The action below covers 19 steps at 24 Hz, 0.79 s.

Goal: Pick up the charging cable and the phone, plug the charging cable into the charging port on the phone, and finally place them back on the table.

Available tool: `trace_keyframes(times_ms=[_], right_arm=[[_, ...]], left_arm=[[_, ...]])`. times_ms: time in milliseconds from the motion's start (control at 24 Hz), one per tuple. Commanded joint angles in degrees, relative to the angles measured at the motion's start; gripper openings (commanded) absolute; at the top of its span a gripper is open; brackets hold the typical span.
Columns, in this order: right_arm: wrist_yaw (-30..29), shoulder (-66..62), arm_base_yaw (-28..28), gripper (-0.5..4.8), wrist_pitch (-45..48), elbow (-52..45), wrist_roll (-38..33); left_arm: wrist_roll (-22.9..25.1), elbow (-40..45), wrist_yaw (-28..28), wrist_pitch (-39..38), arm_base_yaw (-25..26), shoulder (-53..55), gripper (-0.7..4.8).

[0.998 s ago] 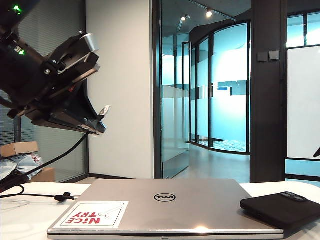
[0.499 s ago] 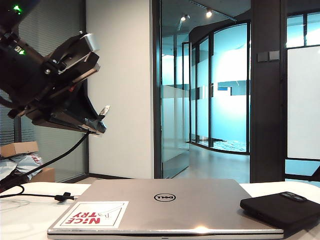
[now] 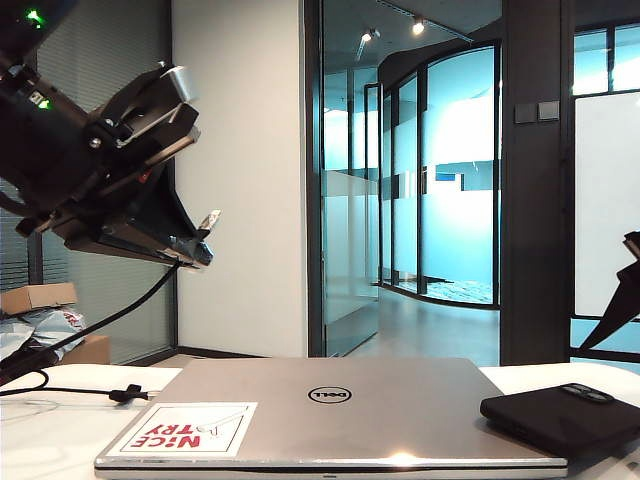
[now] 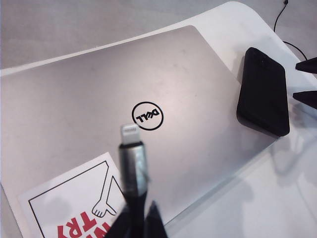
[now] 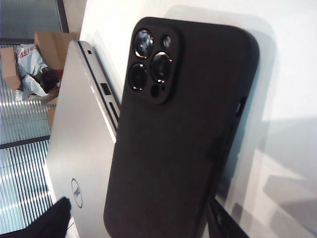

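Exterior view: one phone (image 3: pixel 565 418), one charging cable (image 3: pixel 120 312), two hands.

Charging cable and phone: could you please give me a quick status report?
Left claw shut on charging cable, raised over laptop. Right claw open, at phone. Phone lies half on laptop.

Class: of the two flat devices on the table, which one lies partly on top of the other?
The black phone. Its left part rests on the right edge of the silver laptop; the laptop lies flat on the white table.
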<state>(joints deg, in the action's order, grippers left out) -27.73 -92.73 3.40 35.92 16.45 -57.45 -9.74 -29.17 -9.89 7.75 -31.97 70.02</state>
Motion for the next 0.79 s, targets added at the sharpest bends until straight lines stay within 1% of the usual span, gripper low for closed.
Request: trace_keyframes(times_ms=[42, 166, 416, 790], right_arm=[[-0.52, -0.85, -0.07, 3.78, -0.24, 0.83, -2.64], [-0.76, -1.44, -0.07, 3.78, -0.52, 0.85, -4.70], [-0.44, -2.27, -0.09, 3.78, -2.54, 0.85, -4.59], [-1.36, -6.14, -0.17, 3.77, 2.58, 0.96, -4.00]], left_arm=[[0.26, -0.02, -0.17, 1.09, 0.04, -0.20, -0.06], [0.26, -0.02, -0.17, 1.27, 0.04, -0.20, -0.06], [0.26, -0.02, -0.17, 1.31, 0.04, -0.20, -0.06], [0.26, -0.02, -0.17, 1.33, 0.04, -0.20, -0.06]])
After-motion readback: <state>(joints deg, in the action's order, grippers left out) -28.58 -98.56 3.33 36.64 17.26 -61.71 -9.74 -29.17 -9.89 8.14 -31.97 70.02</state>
